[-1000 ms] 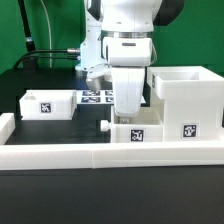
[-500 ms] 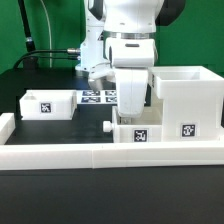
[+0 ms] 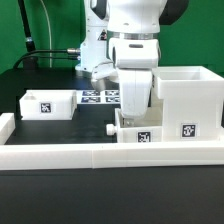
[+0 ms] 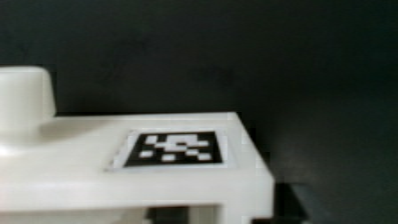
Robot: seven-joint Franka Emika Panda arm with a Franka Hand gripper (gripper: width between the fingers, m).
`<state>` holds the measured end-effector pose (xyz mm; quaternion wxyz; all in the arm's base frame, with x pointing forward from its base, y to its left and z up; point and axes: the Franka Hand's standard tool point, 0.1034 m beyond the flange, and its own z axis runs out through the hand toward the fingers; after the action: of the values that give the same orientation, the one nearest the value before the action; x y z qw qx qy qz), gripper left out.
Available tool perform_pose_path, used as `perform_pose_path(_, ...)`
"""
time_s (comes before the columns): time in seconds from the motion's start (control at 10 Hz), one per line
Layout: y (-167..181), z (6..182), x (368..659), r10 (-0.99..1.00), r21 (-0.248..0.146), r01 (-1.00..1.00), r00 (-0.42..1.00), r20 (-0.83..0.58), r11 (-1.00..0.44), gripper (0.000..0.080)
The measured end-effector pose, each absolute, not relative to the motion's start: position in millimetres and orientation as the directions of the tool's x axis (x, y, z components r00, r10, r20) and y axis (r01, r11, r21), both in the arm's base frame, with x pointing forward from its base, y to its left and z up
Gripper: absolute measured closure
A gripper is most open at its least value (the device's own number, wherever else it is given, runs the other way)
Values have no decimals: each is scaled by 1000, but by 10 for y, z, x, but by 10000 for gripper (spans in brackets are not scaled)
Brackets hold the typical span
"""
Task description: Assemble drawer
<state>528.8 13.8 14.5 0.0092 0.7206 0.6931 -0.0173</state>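
A white drawer tray (image 3: 140, 135) with a small white knob (image 3: 109, 128) stands just behind the front border wall, touching or nearly touching the cube-like housing (image 3: 190, 95) on the exterior view's right. My gripper (image 3: 128, 118) reaches straight down onto this tray's rear wall and looks shut on it, its fingertips partly hidden by the wall. The wrist view shows the tray's white surface (image 4: 71, 150) and its square tag (image 4: 175, 148). A second tray (image 3: 48, 103) lies apart at the exterior view's left.
The long low white border wall (image 3: 100, 157) runs along the front. The marker board (image 3: 98, 96) lies flat behind the gripper, between the left tray and the housing. A white rounded shape (image 4: 22, 95) shows at the edge of the wrist view; I cannot tell what it is.
My gripper and the held tray have slid a little toward the exterior view's right, closer to the housing. The left tray and the housing have not moved.
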Motion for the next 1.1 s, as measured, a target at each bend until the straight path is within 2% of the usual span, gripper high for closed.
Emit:
perform_pose_path(0.1, 127, 183, 5296, 998, -7, 999, 41, -38, -41, 481)
perform_pose_path(0.2, 121, 231, 5297, 998, -12, 999, 41, -41, -42, 481)
perform_pose_path(0.3, 113, 310, 5307, 998, -15, 999, 42, -45, -42, 308)
perform_pose_path(0.4, 105, 401, 5327, 998, -13, 999, 43, -49, -43, 188)
perform_pose_path(0.7, -129, 599, 5351, 997, -28, 999, 31, -66, -33, 156)
perform_pose_path(0.9, -369, 593, 5332, 997, -33, 999, 29, -69, -31, 150)
perform_pose_path(1.1, -422, 588, 5326, 998, -35, 999, 23, -64, -25, 150)
